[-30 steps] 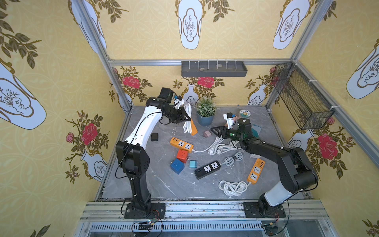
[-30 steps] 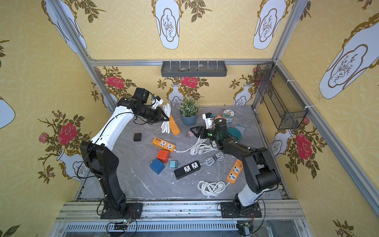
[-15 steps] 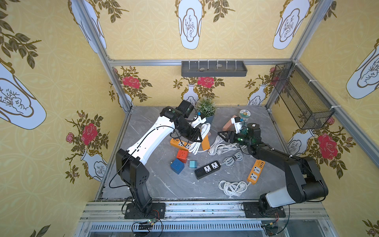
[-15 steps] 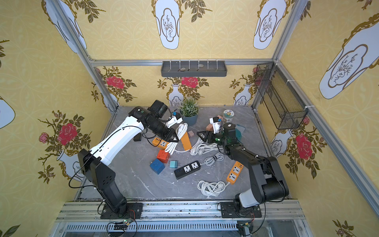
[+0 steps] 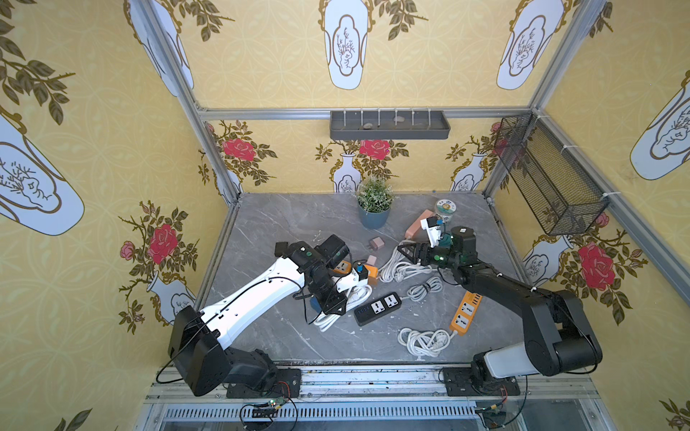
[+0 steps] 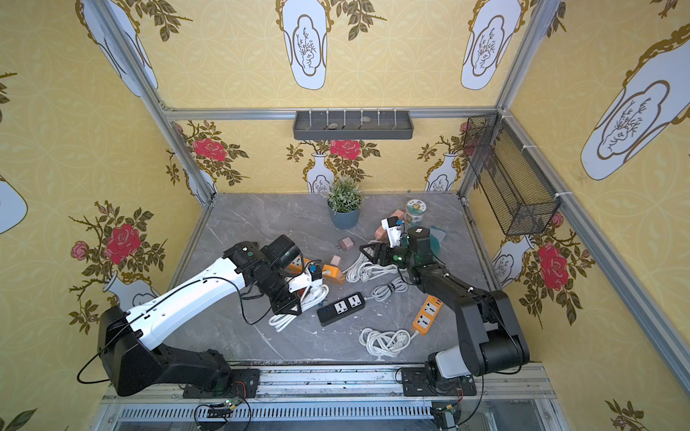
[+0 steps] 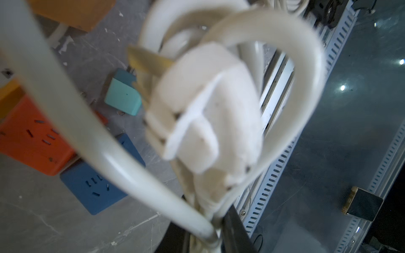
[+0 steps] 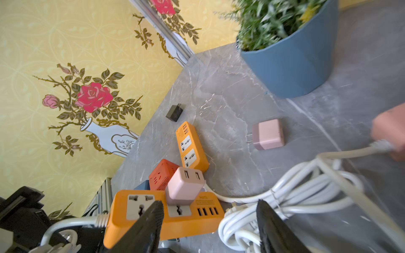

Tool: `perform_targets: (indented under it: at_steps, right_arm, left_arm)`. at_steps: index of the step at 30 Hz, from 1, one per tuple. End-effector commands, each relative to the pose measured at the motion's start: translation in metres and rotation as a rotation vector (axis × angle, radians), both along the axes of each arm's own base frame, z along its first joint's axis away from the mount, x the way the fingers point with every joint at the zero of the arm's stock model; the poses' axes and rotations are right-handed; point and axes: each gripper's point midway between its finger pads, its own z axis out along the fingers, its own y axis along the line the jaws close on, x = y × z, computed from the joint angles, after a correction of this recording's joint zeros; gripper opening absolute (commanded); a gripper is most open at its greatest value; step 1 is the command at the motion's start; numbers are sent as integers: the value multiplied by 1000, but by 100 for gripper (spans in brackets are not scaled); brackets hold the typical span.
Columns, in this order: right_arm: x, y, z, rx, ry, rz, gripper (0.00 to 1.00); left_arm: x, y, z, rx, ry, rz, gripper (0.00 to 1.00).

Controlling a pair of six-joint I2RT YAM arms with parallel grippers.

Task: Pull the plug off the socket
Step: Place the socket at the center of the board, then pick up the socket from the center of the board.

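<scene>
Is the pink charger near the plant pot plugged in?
No, the pink charger lies loose on the table, prongs bare.

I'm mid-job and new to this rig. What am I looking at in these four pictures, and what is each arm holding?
Two robot arms work over a grey marble tabletop. Both top views look down on the whole scene; each wrist view comes from a camera on one arm. The left gripper, on the white arm, is shut on a coiled white power cord. The right gripper, on the black arm, is open and holds nothing; just before it is an orange power strip with a pink USB charger plugged in. A black power strip, a second orange power strip and a potted plant are also there.
</scene>
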Motion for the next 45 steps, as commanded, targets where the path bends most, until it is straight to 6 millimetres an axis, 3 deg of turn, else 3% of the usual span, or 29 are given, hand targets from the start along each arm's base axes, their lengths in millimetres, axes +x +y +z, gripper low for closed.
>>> perform_targets:
  at_steps: [1, 4, 9, 12, 20, 23, 27, 30, 36, 40, 41, 45]
  right_arm:
    - [-9, 25, -1, -1, 10, 81, 70]
    - [-12, 41, -6, 0, 55, 106, 69]
    - [-17, 48, -23, -38, 180, 103, 69]
    - [-29, 53, -27, -54, 194, 126, 69]
    - [-44, 62, -34, -89, 200, 156, 70]
    - [-48, 65, -34, -121, 181, 172, 70]
    - [-48, 61, -31, -151, 155, 154, 72]
    - [-47, 59, -26, -155, 125, 142, 73]
    - [-54, 72, -20, -151, 81, 189, 80]
    - [-59, 90, -38, -263, 85, 222, 82]
    - [-59, 93, -43, -298, 89, 226, 82]
    - [-60, 100, -70, -455, 144, 235, 82]
  left_arm:
    - [-10, 25, -17, 114, -1, -18, 5]
    - [-11, 47, -34, 219, -26, -49, 7]
    - [-11, 79, -64, 388, -43, -89, 10]
    - [-7, 90, -76, 456, -62, -94, 21]
    - [1, 91, -101, 544, -21, -91, 37]
    - [5, 86, -100, 539, -16, -66, 47]
    - [9, 76, -89, 471, -48, -25, 59]
    - [19, 66, -65, 384, -127, 31, 63]
    - [66, 28, 24, 61, -403, 235, 70]
    - [108, 16, 75, -226, -508, 616, 78]
    - [115, 21, 77, -267, -481, 743, 85]
    - [129, 17, 58, -559, -164, 1058, 88]
